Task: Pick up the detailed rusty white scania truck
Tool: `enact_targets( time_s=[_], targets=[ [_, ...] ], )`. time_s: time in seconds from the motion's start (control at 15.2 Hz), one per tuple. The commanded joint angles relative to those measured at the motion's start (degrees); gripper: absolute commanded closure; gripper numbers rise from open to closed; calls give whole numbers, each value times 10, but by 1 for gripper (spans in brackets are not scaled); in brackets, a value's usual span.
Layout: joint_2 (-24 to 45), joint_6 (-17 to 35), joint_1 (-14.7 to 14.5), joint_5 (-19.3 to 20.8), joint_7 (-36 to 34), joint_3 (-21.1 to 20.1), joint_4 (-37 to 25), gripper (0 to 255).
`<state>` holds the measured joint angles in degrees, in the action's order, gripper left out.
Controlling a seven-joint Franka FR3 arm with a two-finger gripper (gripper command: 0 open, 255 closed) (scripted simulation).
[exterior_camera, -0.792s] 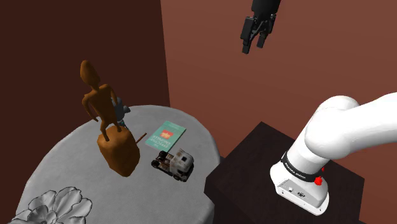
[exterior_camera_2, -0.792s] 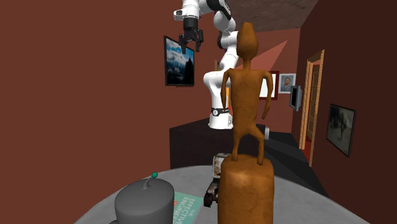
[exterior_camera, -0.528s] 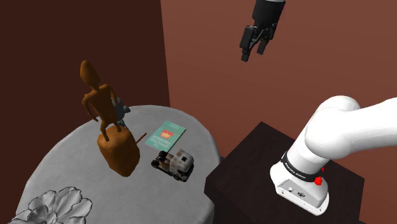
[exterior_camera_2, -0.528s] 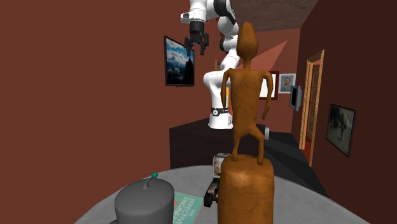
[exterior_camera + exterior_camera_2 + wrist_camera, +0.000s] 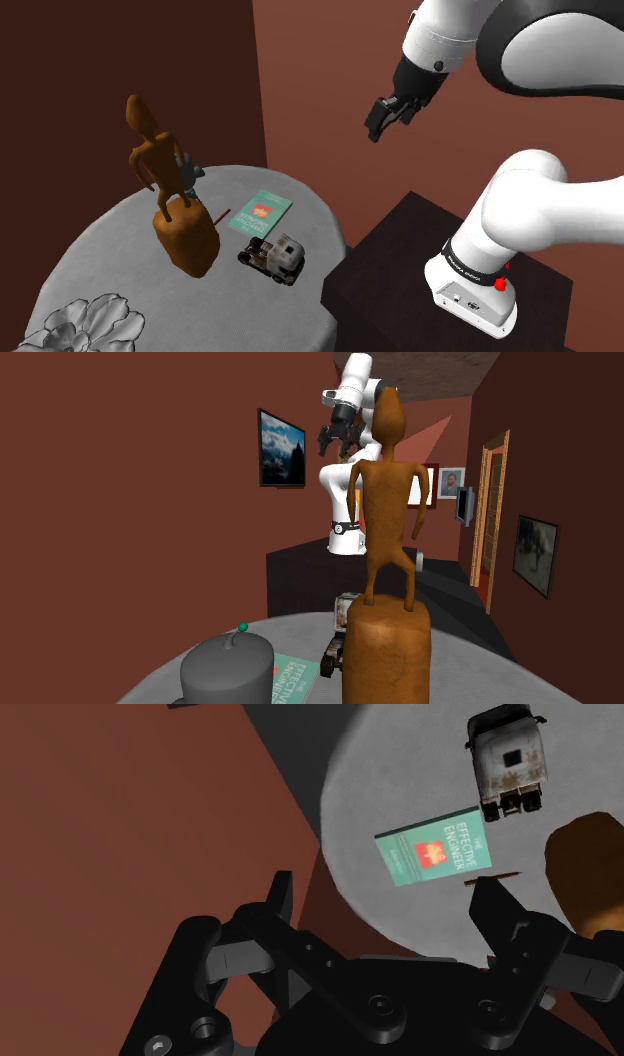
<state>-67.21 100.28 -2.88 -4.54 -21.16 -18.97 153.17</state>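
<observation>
The rusty white truck [image 5: 274, 255] stands on the round grey table [image 5: 90, 270], near the edge closest to the stand. In the wrist view the truck [image 5: 508, 762] lies far ahead of the fingers, beyond a green book [image 5: 434, 847]. In the second exterior view the truck [image 5: 338, 635] peeks out behind a brown statue [image 5: 388, 562]. My gripper [image 5: 384, 118] hangs high in the air, well above and to the shoulder view's right of the truck, open and holding nothing. It is also seen near the ceiling, gripper [image 5: 331, 442].
A tall brown figure statue [image 5: 170, 195] on a rounded base stands beside the truck. The green book [image 5: 260, 211] lies flat behind the truck. A grey lidded pot [image 5: 227, 668] sits on the table. The dark stand [image 5: 400, 275] is close to the table's edge.
The arm has swung down and toward the shoulder view's lower part; the gripper has descended and tilted toward the table. Objects on the table have not moved.
</observation>
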Motion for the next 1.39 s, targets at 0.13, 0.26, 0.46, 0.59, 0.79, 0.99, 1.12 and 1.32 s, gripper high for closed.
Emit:
enact_targets(
  time_s=[0.13, 0.26, 0.46, 0.59, 0.79, 0.99, 1.12, 1.32],
  targets=[
    [-62, 47, -33, -42, -99, -115, 70, 0],
    [-74, 70, -48, -65, -151, -180, 91, 0],
    [-71, 107, -61, -100, -233, -286, 108, 0],
    [-59, 134, -59, -122, -288, -361, 109, 0],
    [-33, 173, -32, -149, -370, -476, 96, 0],
    [-14, 206, 24, -167, -448, -593, 66, 0],
    [-13, 222, 72, -176, -495, -669, 37, 0],
    [-33, 233, 150, -185, -560, -771, -17, 0]
  ],
)
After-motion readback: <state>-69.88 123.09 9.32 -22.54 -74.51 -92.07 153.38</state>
